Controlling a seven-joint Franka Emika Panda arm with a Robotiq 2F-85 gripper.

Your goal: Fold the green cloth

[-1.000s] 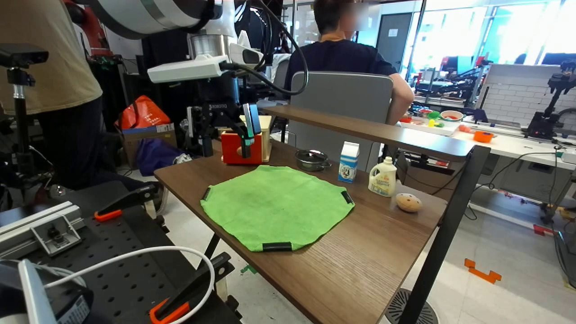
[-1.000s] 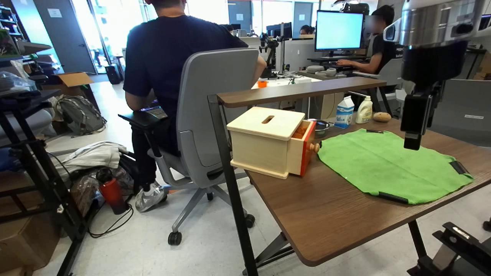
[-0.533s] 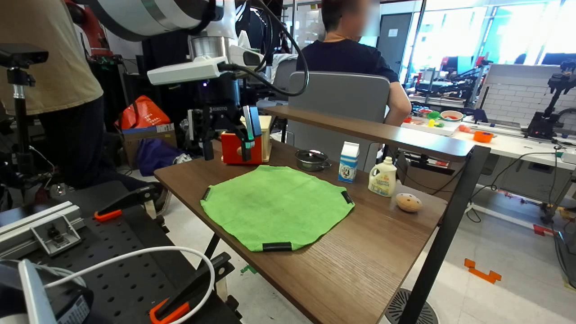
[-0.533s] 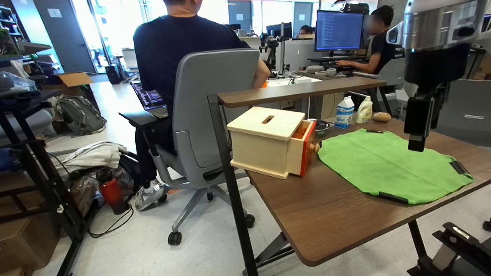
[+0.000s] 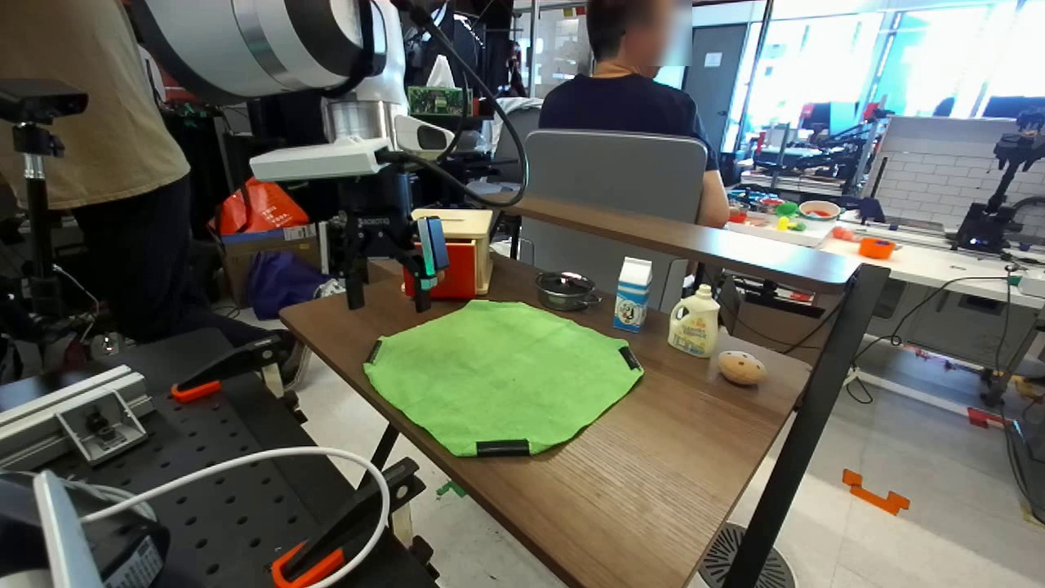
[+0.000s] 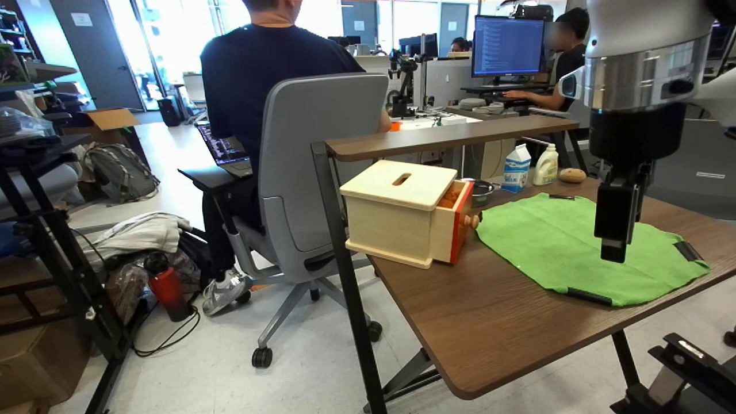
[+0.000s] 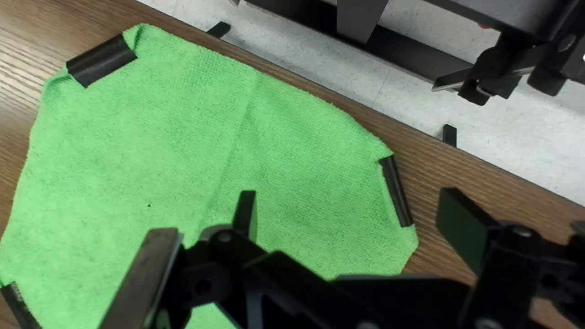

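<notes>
Green octagonal cloth, edged with black strips, is spread flat and unmoved on the brown wood-grain counter. Above the cloth's edge, the black two-fingered gripper has been lowered since the earlier frames, its jaws held wide apart. Farther back, a red-fronted pale wooden box and a blue-and-white carton are left standing.

The cloth is bright green, its edge strips black, the table wood-grained brown.
</notes>
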